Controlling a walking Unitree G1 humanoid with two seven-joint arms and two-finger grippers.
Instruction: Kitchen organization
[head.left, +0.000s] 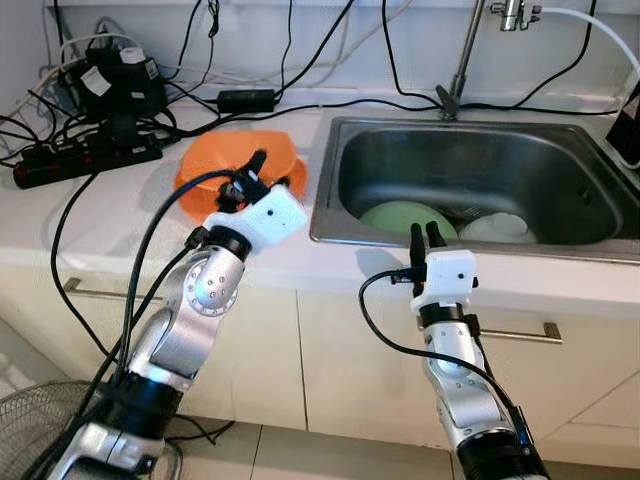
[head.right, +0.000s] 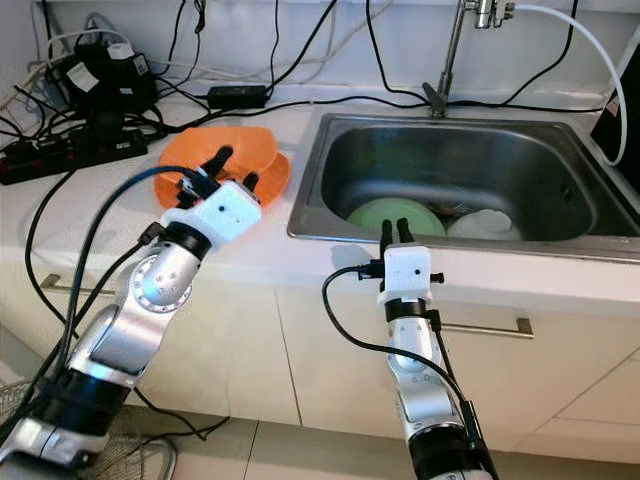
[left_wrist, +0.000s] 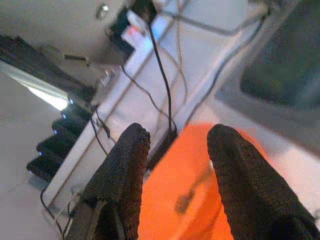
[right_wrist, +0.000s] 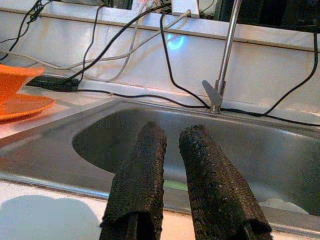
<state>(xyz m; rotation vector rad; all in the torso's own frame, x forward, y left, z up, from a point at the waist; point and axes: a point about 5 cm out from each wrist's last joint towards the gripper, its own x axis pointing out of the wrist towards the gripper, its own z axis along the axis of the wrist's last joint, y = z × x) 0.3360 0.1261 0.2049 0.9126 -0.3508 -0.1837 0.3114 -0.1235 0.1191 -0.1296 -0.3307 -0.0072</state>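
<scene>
The left gripper (head.left: 272, 170) hovers over the orange bowl (head.left: 215, 160) on the white countertop (head.left: 100, 215), its two black fingers (left_wrist: 125, 170) spread apart with orange showing between them and nothing in their grasp. The bowl sits on an orange plate (right_wrist: 22, 106), just left of the sink's rim.

The right gripper (head.left: 426, 238) points forward, about level, in front of the stainless steel sink (head.left: 480, 170), at the counter's front edge. Its fingers (right_wrist: 142, 175) lie nearly parallel with only a narrow gap between them, holding nothing.

In the sink basin lie a green plate (head.left: 400, 218) and, beside it to the right, a white bowl (head.left: 497, 228); whether the two touch is hard to tell. A slim faucet pipe (head.left: 462, 55) rises at the back of the sink.

Behind the orange bowl, black cables (head.left: 300, 85) trail across the counter to a power strip (head.left: 85, 158) and a cluster of black adapters (head.left: 110, 85) at the far left corner. Below the counter are cabinet fronts with bar handles (head.left: 520, 335).
</scene>
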